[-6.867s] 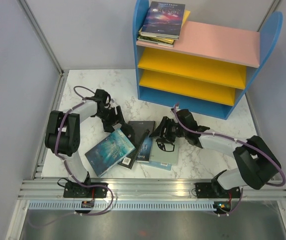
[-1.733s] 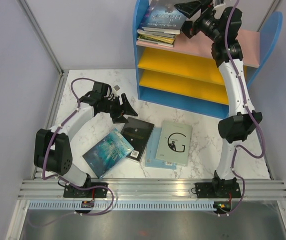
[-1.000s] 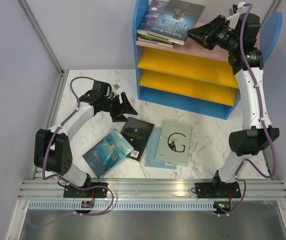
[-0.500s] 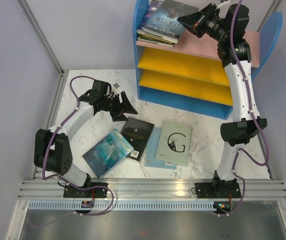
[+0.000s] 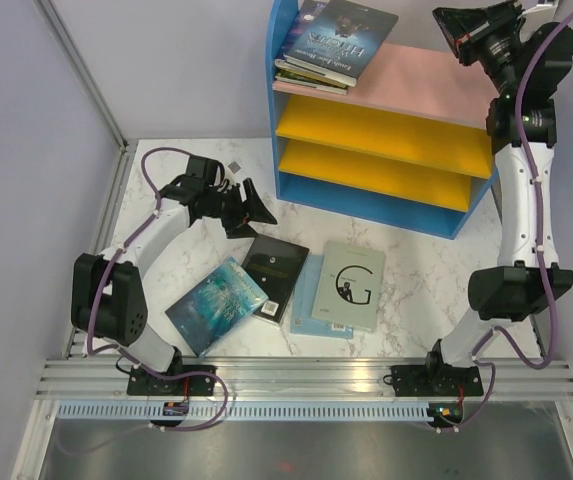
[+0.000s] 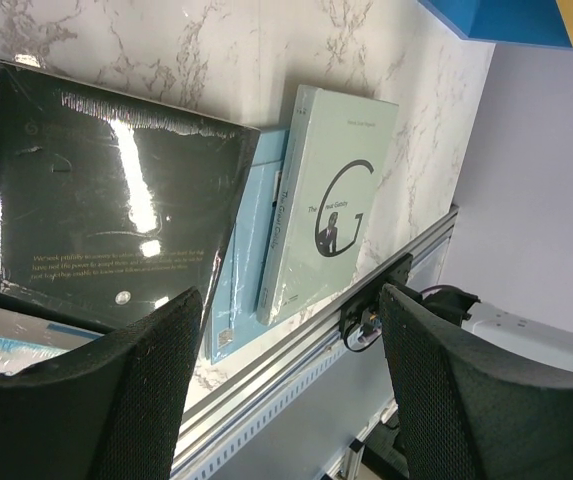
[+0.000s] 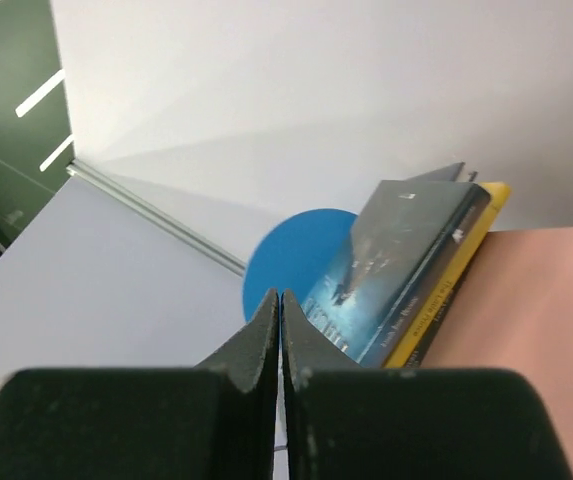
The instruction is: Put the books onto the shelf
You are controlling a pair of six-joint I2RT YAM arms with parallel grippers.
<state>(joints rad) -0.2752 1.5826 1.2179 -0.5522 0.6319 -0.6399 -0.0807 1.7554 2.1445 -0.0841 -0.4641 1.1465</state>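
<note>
Pink top board holds stacked books; right gripper pinched closed, empty, high nearby; left gripper spread wide, empty, just beside black book.

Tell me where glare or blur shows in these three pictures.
Left wrist: white glare streaks on the glossy black book. Right wrist: the shut right gripper is a dark shape with little detail, while the stacked books beyond it are clearer. Top external: even light, soft shadows, no strong glare.
</note>
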